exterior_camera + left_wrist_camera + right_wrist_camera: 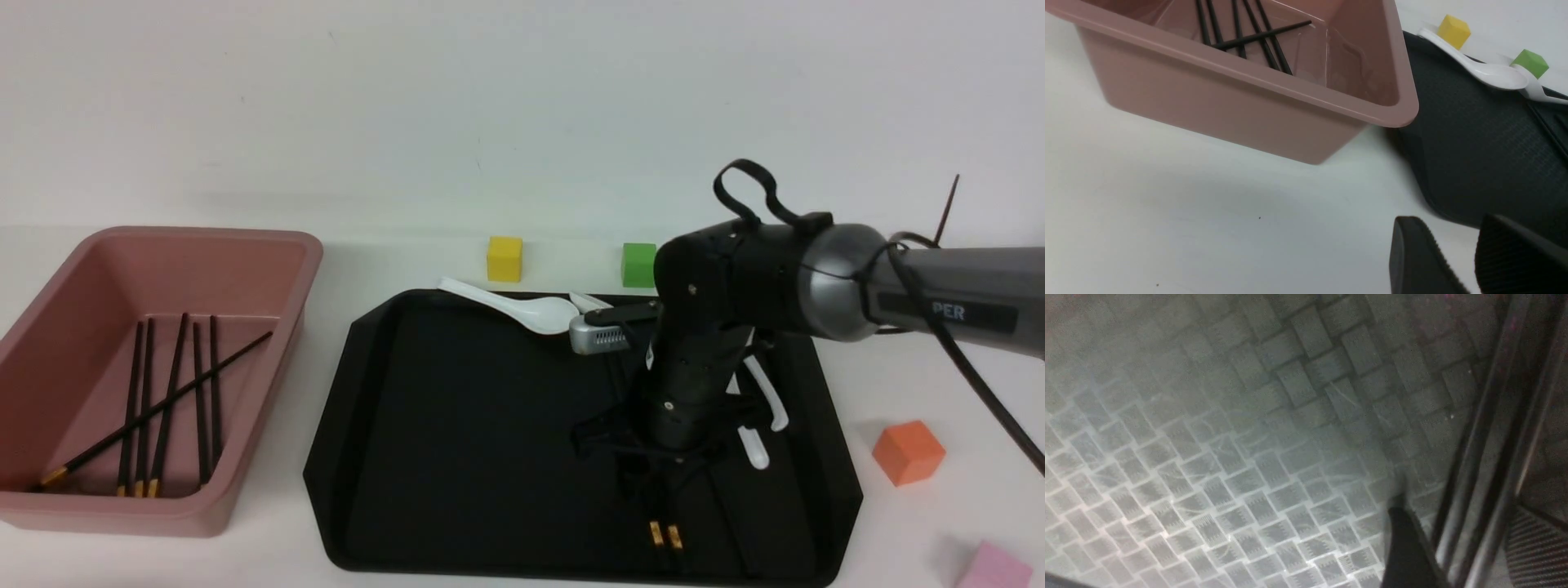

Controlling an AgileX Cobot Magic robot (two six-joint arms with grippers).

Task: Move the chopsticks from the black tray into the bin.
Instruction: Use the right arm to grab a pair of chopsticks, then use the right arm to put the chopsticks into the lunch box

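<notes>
Just inside the tray's (457, 425) near rim (gold tips toward us) we note two chopsticks (665, 535) lying front-to-back, directly under the right gripper (653, 474). Its jaws are spread astride them. The bin (269, 245) stands well left.
</notes>
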